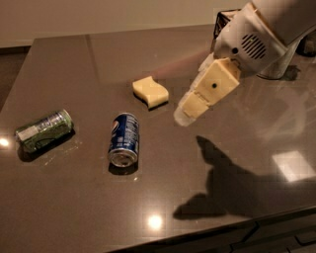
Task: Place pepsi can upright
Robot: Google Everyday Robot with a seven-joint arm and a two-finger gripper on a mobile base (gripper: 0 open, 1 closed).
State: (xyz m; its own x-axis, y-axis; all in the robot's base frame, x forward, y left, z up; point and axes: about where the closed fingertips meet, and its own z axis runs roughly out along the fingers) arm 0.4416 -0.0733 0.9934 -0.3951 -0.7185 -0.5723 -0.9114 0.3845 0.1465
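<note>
Because the pepsi can [124, 140] lies on its side, one silver end facing the near edge and its length running away from you, the task is not yet begun: nothing is touching it. It rests a little left of the table's middle, so you have free room all round it for a grasp across the body.

The gripper [185, 113] hangs in the air to the can's right and a little beyond it, well apart, angled down and leftward toward it. That reads to me as an approach. It holds nothing, and seen from this side I cannot tell whether it is spread or pressed together.

Between the two, slightly farther back, sits a yellow sponge [150, 92], near enough to the path that you should mind it. A green can [44, 130] also lies on its side by the left edge; leave it.

The table [74, 207] is dark, smooth and glossy, throwing back ceiling lights and the arm's shadow [222, 188], so expect the can to roll. A pale wall [98, 15] stands behind.
</note>
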